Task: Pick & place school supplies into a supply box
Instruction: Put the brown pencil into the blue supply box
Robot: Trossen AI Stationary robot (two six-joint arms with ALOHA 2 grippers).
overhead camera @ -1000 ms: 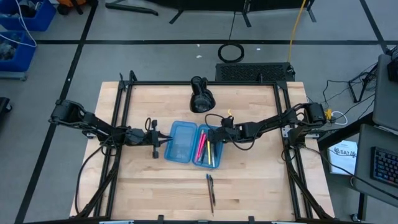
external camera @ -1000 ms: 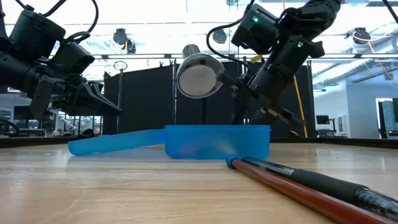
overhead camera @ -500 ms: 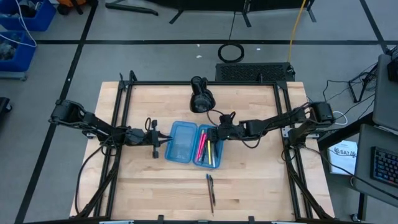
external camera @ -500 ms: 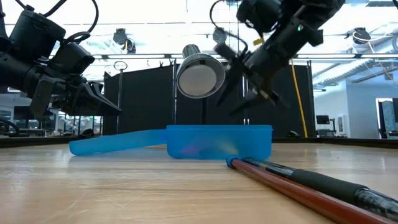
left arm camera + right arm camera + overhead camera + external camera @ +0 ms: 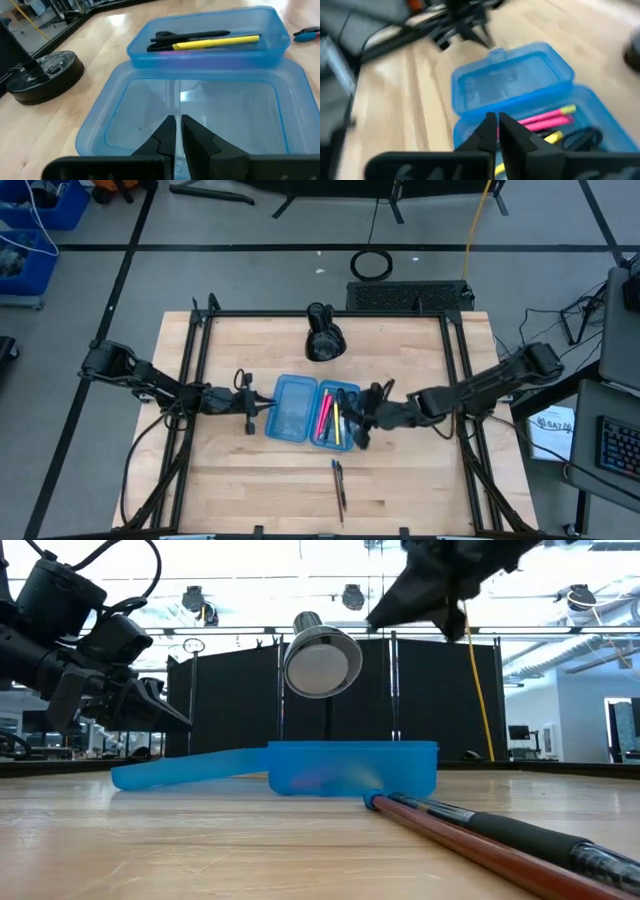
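Observation:
The blue supply box lies open at the table's middle, with its empty lid half (image 5: 290,408) to the left and its deeper half (image 5: 335,412) to the right. In the deeper half lie pink pens (image 5: 323,415), a yellow pencil (image 5: 215,42) and a black item (image 5: 190,35). Two pens, one black and one reddish (image 5: 339,485), lie on the table nearer the front edge. My left gripper (image 5: 266,408) is shut and empty, and hovers just above the lid's left edge. My right gripper (image 5: 362,425) is shut and empty, raised over the box's deeper half.
A bulky black lamp-like object (image 5: 322,335) stands behind the box near the table's far edge. Black frame rails run along the table's left (image 5: 195,380) and right (image 5: 460,380) sides. Bare wood lies in front of the box around the two pens.
My right gripper has risen from low over the box's deeper half. It still hangs over the right edge of that half. The box and the two pens on the table have not moved.

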